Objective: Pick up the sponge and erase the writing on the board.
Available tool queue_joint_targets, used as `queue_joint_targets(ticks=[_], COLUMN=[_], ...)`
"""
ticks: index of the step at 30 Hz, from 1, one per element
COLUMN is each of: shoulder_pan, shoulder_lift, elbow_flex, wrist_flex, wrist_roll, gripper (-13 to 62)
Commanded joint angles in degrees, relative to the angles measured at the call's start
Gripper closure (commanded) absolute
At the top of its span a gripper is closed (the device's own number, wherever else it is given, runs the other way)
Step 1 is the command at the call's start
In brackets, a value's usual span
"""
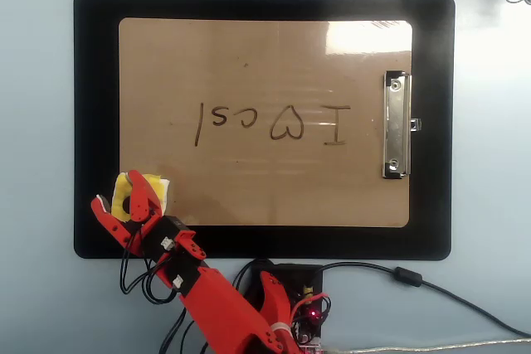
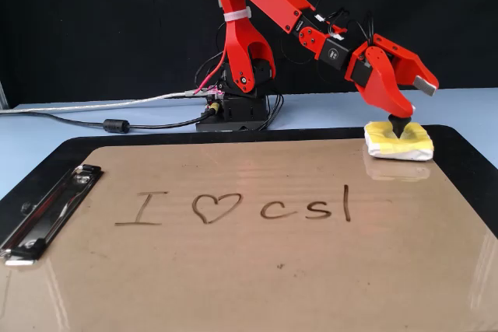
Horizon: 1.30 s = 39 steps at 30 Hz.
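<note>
One sponge (image 2: 398, 142) just under spread claw (image 2: 415, 100), unheld

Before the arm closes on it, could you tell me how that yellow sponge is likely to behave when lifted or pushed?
The sponge looks soft and puffy with rounded edges, so it will probably squash rather than stay stiff. It is small beside the gripper, so likely very light. On the glossy board it may slide easily when pushed. Its black knob probably gives the firmest hold.
</note>
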<state>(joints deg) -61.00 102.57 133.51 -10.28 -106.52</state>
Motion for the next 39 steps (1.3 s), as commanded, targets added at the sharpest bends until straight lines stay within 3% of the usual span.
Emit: queue_joint_targets(ticks=[1,30,39], shoulder_pan=[-0.62,-5.89,-5.89], shoulder_lift=[-1.05,-4.57,-4.13], elbow_flex=[-0.09,6.68,9.84], wrist_flex=[-4.39,-10.63,-9.67], wrist_roll=[0.35,3.69,4.13], gripper=[15.7,16.3,19.5])
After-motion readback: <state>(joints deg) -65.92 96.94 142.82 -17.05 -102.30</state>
